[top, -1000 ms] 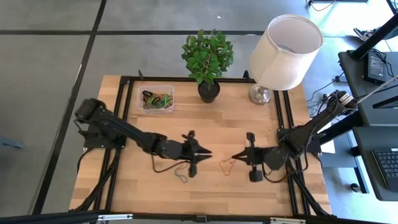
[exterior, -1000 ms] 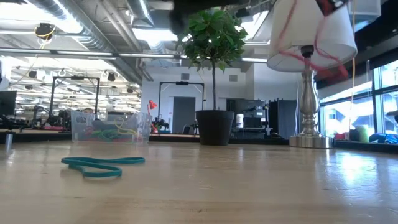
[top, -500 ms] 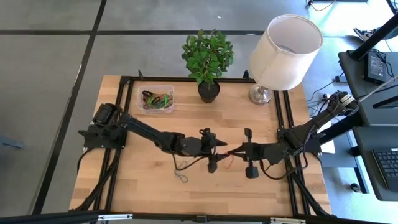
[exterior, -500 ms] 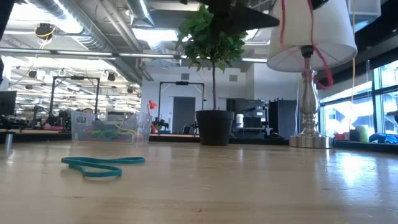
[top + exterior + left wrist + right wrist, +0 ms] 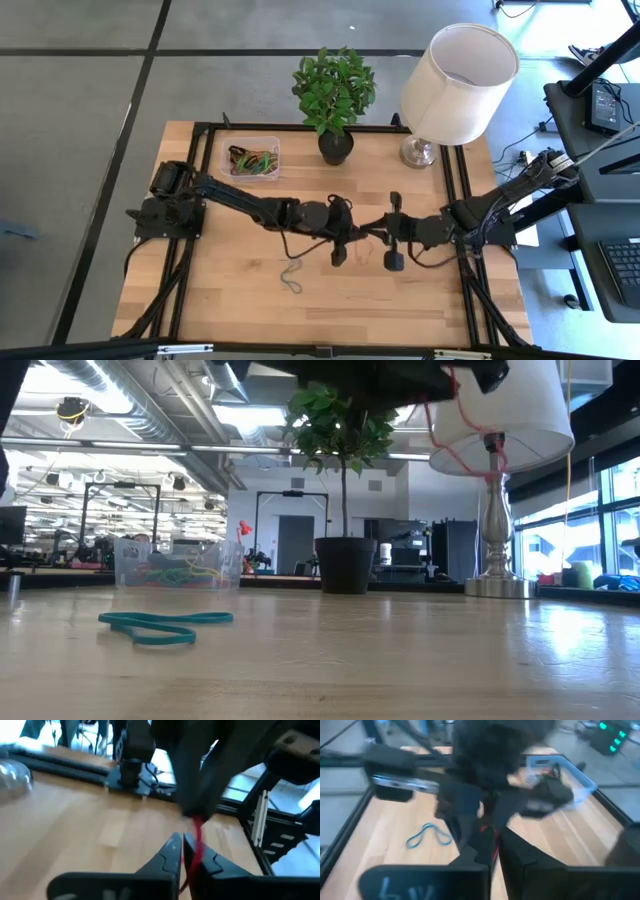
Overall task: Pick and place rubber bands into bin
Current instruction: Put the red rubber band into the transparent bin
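Observation:
A red rubber band [image 5: 196, 837] is held in the air over the table's middle, between my two grippers, which meet tip to tip. My left gripper [image 5: 358, 228] comes from the table's left and is shut on the band. My right gripper [image 5: 374, 228] comes from the right and is also shut on it. A teal rubber band [image 5: 290, 278] lies flat on the table nearer the front edge; it also shows in the low view [image 5: 165, 625]. The clear bin [image 5: 250, 160] stands at the far left with several bands in it. My left gripper pinches the red band's near part [image 5: 194, 851] between its two fingers, coming level from the table's left. The band is clear of the table. My right gripper pinches the band's other part [image 5: 494, 840] between its two fingers, coming level from the table's right. A slack loop of the band [image 5: 462, 438] hangs below the grippers.
A black plant pot [image 5: 336, 146] with a green plant stands at the far middle. A lamp [image 5: 452, 85] with a white shade stands at the far right. Black rails [image 5: 205, 200] run along the table's left and right sides.
My left gripper has gone toward the table's right edge and a little toward the far edge, up to my right gripper. My right gripper has gone toward the left and the far edge with the red band. Their tips now meet at the band.

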Action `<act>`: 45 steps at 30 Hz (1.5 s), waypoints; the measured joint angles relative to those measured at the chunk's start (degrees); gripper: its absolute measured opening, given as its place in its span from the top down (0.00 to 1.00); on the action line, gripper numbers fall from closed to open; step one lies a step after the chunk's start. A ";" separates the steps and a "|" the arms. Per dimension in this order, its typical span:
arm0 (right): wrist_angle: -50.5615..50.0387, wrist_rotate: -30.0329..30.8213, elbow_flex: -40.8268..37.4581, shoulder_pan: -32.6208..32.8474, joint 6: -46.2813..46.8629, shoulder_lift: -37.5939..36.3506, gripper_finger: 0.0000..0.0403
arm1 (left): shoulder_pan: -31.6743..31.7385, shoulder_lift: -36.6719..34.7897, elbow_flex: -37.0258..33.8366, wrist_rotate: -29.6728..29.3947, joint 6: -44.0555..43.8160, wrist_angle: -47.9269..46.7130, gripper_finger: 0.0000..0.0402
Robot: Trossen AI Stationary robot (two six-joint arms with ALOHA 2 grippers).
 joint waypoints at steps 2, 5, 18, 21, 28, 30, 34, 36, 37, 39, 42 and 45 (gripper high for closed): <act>-0.24 0.02 0.00 -1.77 2.37 -0.02 0.91 | 1.56 -1.84 0.04 1.70 2.71 -2.38 0.99; -0.48 0.04 0.00 -4.44 5.31 -0.02 0.85 | 4.71 -6.27 0.04 4.12 4.92 -12.00 0.99; -0.48 0.00 0.02 -12.35 15.47 -0.04 0.67 | 23.40 -32.38 0.08 3.46 19.99 -57.57 1.00; -0.48 -0.03 0.02 -13.20 16.75 -0.04 0.66 | 29.70 -35.93 -0.93 3.10 25.00 -62.21 0.99; -2.07 -0.04 0.04 -14.97 15.17 -0.04 0.66 | 44.56 -38.67 -9.21 9.24 31.79 -62.38 1.00; -3.71 -0.07 0.03 -15.14 13.74 -0.04 0.66 | 48.00 -38.20 -12.07 9.77 33.30 -60.83 1.00; -4.74 -0.10 0.04 -15.14 13.97 -0.02 0.67 | 53.73 -36.45 -17.29 12.71 35.57 -55.90 0.99; -4.67 -0.66 0.04 -15.14 12.64 -0.02 0.72 | 55.98 -35.21 -18.71 14.71 35.78 -53.63 1.00; -4.73 -1.29 0.04 -15.14 12.08 -0.03 0.76 | 56.89 -34.43 -19.19 15.40 35.78 -53.16 1.00; -4.74 -1.91 0.04 -15.20 11.05 -0.02 0.87 | 58.21 -32.96 -19.78 15.55 35.81 -53.22 1.00; -4.80 -2.29 0.04 -15.37 5.67 -0.02 0.97 | 59.34 -30.85 -19.87 15.56 37.02 -52.82 0.99; -6.17 -7.66 0.03 -16.71 2.62 -0.83 0.99 | 59.61 -29.25 -19.87 15.54 37.22 -52.36 1.00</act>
